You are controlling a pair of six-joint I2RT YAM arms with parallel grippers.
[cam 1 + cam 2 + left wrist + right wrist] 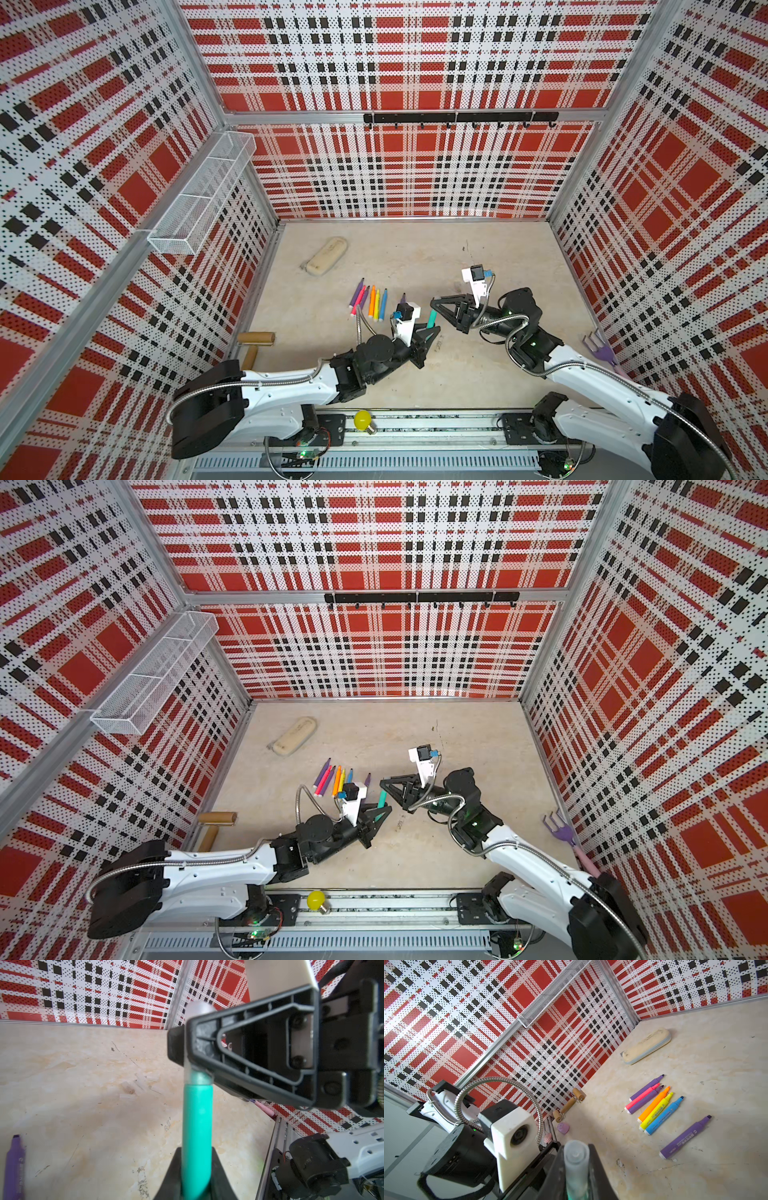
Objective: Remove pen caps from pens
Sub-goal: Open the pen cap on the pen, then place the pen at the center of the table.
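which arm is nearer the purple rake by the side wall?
Right. The right arm has its forearm running just beside the purple rake. The left arm is on the opposite side of the workspace, well away from it.
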